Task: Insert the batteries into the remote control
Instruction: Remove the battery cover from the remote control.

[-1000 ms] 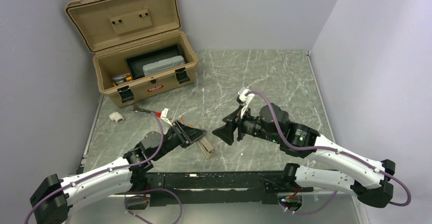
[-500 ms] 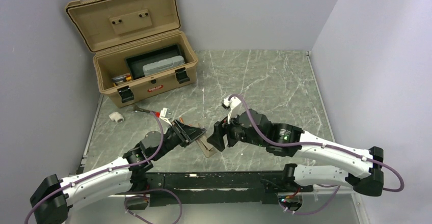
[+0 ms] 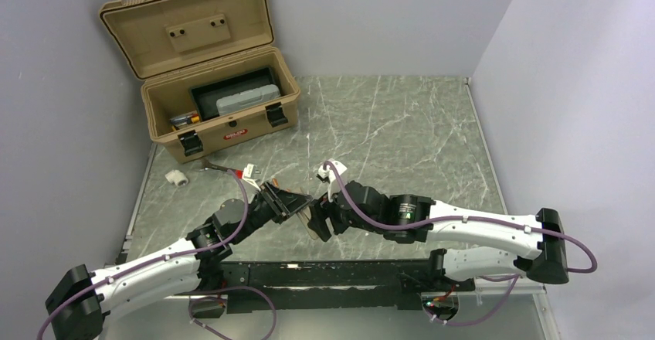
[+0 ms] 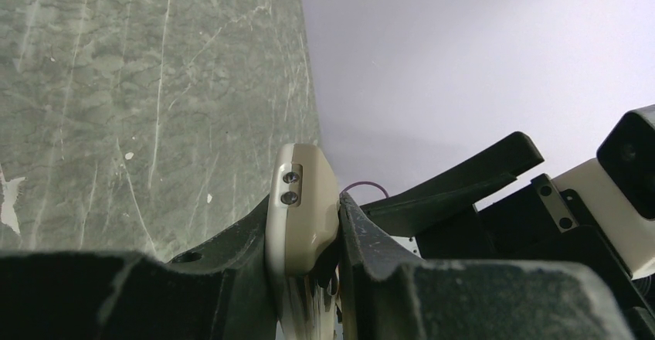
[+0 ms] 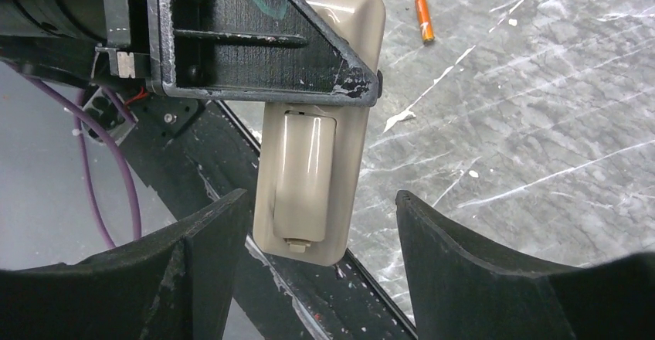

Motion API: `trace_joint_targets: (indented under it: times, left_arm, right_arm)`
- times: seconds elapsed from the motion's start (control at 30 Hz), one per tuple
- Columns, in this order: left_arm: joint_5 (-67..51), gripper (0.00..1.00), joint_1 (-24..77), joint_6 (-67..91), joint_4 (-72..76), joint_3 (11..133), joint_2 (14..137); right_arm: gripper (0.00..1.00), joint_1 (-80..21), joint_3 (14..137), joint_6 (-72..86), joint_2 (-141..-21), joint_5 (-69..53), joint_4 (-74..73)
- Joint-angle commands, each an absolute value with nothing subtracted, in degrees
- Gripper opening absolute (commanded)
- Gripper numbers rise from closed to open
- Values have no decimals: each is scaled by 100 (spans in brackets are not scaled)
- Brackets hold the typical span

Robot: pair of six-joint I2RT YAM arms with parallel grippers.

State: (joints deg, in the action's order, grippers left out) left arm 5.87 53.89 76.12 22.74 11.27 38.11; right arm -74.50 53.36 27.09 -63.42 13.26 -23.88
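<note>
left wrist: remote control (image 4: 302,201) half-hidden between fingers (image 4: 376,259).

Beige remote control (image 5: 309,178), orange batteries (image 5: 424,19)

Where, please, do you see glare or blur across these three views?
Right wrist: glare streaks run down the back of the remote control; the batteries beyond look sharp. Left wrist: the left pincer looks dark and soft up close. Top external: even light, soft shadows.

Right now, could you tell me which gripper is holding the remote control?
The left gripper: its jaws are clamped on the remote control, while the right gripper stands open at its free end.
</note>
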Motion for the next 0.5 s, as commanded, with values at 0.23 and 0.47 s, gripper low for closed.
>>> trace_joint_targets:
  times: [0.23,0.47]
  left_arm:
    - [617,0,5412,7618,2332,1380,3712]
    - [598,0,5412,7631,2399,1360,3759]
  right_arm:
    - [54,-7557,5324,2726,-6411,1415,-2117]
    - [52,-7604,5387,2698,-6540,1327,-2174]
